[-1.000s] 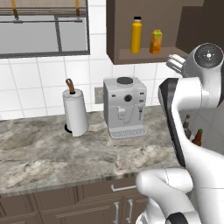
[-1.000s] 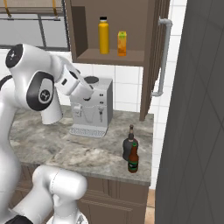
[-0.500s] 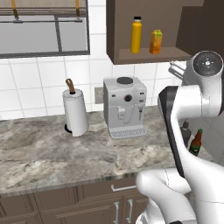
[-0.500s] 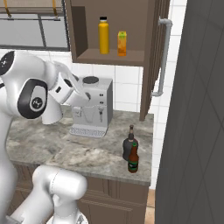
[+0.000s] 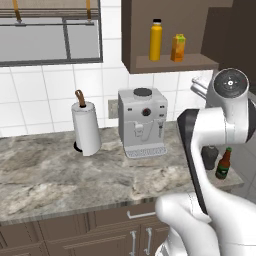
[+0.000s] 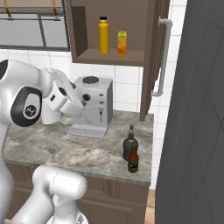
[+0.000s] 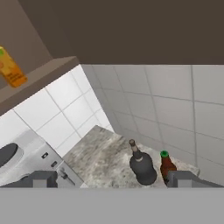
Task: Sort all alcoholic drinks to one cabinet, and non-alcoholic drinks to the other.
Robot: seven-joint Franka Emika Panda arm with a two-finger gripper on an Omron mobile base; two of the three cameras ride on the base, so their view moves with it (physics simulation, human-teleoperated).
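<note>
The open wall cabinet (image 6: 109, 57) holds a tall yellow-orange bottle (image 6: 103, 36) and an orange juice carton (image 6: 122, 43) on its shelf. Both also show in the left base view, bottle (image 5: 156, 40) and carton (image 5: 178, 48). On the counter's right end stand a squat black bottle (image 6: 129, 146) and a slim brown beer bottle (image 6: 133, 159), close together. My gripper (image 7: 113, 180) is open and holds nothing. It hangs above the counter, well left of the black bottle (image 7: 142, 167) and beer bottle (image 7: 166, 165), looking down on them. My arm partly hides the black bottle (image 5: 210, 157) beside the beer bottle (image 5: 223, 164).
A grey coffee machine (image 5: 144, 122) stands under the cabinet, with a paper towel roll (image 5: 86, 129) to its left. The cabinet door with its long grey handle (image 6: 162, 57) hangs open above the bottles. A tall dark panel (image 6: 197, 109) bounds the counter's right end.
The arm has swung: in the right base view the hand moved left and slightly down, away from the cabinet. The bottles and carton stay where they were. The jaws remain open.
</note>
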